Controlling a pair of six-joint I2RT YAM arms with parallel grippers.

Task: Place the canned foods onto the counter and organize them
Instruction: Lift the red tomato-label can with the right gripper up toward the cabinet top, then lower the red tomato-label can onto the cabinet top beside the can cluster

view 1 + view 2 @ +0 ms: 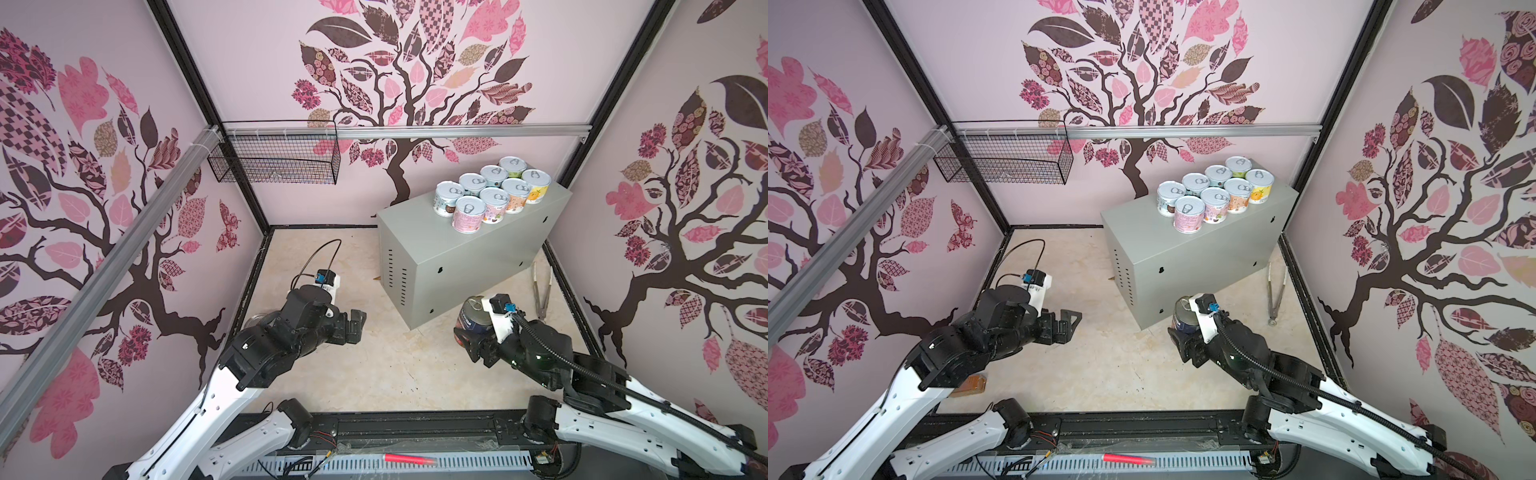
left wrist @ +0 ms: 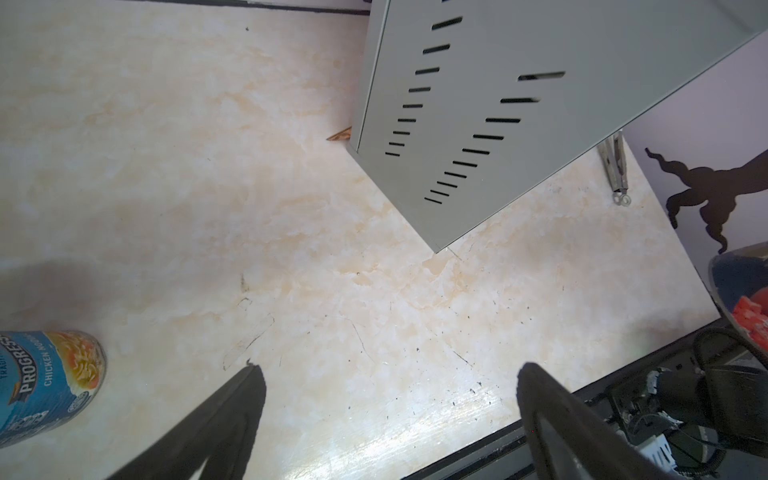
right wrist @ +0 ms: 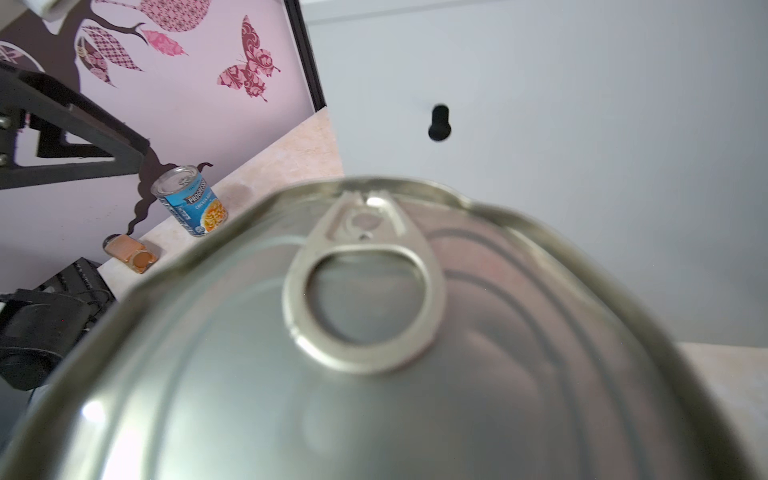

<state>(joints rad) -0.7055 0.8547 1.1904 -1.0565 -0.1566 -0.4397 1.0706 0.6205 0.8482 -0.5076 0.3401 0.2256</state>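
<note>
Several short pastel cans (image 1: 492, 193) (image 1: 1214, 195) stand in two rows on top of the grey counter (image 1: 469, 266) (image 1: 1187, 266). My right gripper (image 1: 473, 332) (image 1: 1183, 336) is shut on the dark-labelled can (image 1: 473, 318) (image 1: 1185, 318), high above the floor beside the counter's near corner. That can's silver pull-tab lid (image 3: 374, 332) fills the right wrist view and hides the fingers. The blue-labelled can (image 2: 45, 382) (image 3: 193, 201) stands on the floor by the left wall, behind my left arm in both top views. My left gripper (image 1: 357, 324) (image 1: 1069, 322) (image 2: 390, 374) hangs open over bare floor with nothing between its fingers.
Metal tongs (image 1: 542, 286) (image 1: 1277, 291) (image 2: 615, 166) lie on the floor right of the counter. A small brown jar (image 1: 971, 384) (image 3: 131, 253) lies near the left wall. A black wire basket (image 1: 274, 160) hangs on the back rail. Walls close in three sides.
</note>
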